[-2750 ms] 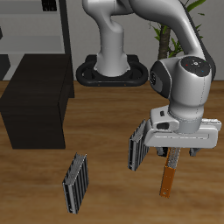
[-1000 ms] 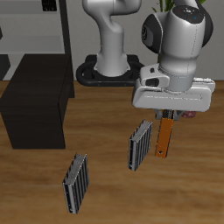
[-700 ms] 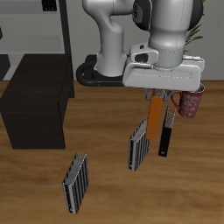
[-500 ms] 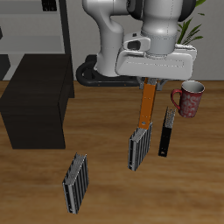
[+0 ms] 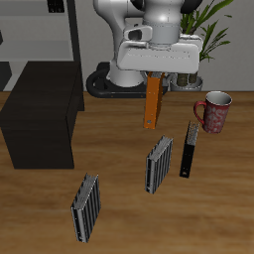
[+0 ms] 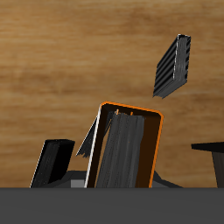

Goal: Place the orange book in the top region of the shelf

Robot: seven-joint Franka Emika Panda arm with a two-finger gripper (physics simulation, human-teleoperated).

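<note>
Progress: the pickup part looks done. The orange book (image 5: 152,102) is off the table and hanging in the air under the gripper (image 5: 156,77). What's left, as far as I can judge: carry it across to the shelf (image 5: 42,112) and set it down on the flat top. Nothing sits on that top yet.

Jaws: closed narrow on the book's upper end, so the book dangles below the fingers.

Where the book is: up above the wooden table (image 5: 119,218), between the robot's base and the ribbed grey book (image 5: 159,164) standing just below it. It's well apart from the shelf.

Orientation: long axis pretty much vertical, maybe a slight lean. One short end is up in the grip, the other points down at the table. In the wrist view the orange book (image 6: 129,149) runs straight away from the camera.

Other stuff around: a slim black book (image 5: 189,153) and a red mug (image 5: 214,111) off to one side, and a second ribbed book (image 5: 87,207) nearer the front edge.

Next move (guess): the book probably needs turning flat, or lowering carefully, so it lands on top.
</note>
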